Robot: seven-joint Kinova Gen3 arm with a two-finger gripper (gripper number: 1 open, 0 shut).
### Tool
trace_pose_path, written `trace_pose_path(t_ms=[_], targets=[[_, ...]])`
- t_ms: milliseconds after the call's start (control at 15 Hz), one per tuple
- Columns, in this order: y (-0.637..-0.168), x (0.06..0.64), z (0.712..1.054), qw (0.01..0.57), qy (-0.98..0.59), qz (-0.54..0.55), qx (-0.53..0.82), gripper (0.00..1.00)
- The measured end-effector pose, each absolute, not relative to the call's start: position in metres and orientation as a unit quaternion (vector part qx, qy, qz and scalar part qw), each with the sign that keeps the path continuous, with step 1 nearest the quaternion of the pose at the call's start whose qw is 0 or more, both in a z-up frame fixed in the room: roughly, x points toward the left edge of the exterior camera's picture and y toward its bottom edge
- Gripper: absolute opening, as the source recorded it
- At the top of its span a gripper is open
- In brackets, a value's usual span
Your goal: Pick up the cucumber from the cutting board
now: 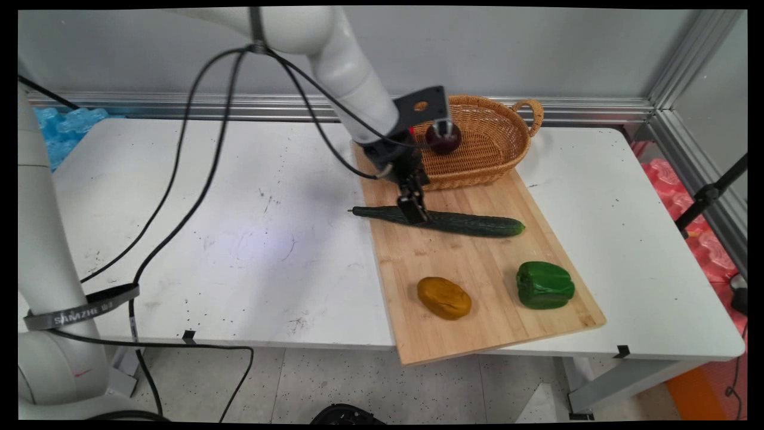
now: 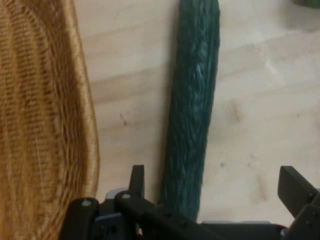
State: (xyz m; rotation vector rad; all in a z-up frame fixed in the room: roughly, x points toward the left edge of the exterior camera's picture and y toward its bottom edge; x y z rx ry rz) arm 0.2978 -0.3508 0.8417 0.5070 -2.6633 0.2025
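A: Item one, the cucumber [image 1: 441, 221]. Where does it sit?

B: On the cutting board [image 1: 477, 280], lying across its far half, just in front of the wicker basket [image 1: 495, 143]. Its stem end sticks out past the board's left edge, over the desk [image 1: 209, 239].

A: And the pincer [image 1: 415, 210]?

B: Down over the cucumber, toward its stem-end half. In the hand view the two fingers stand apart, one either side of the cucumber [image 2: 192, 115], with clear space on the wider side. From these views I cannot be sure whether either finger touches it; nothing is clamped.

A: Handling notes?

B: Judged by look: long, stiff, moderately light, with a bumpy dark skin that may be a little slick. Round in section, so it could roll if nudged. Best taken across its width near the middle of its length, for balance; taken near one end it would likely droop or swing.

A: Other entries, relative to the cucumber?

B: Nearer the camera on the same board: a yellow-brown potato-like lump [image 1: 444, 297] and a green bell pepper [image 1: 544, 285], both well apart from it. Behind it, inside the basket, a dark red round thing [image 1: 443, 138], possibly an onion.
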Motion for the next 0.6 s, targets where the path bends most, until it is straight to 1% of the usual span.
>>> trace_pose_path(t_ms=[333, 600], targets=[[-0.368, 0.260, 0.819, 0.203, -0.962, 0.075, 0.170, 1.00], [-0.377, 0.240, 0.804, 0.192, -0.965, 0.075, 0.162, 1.00]])
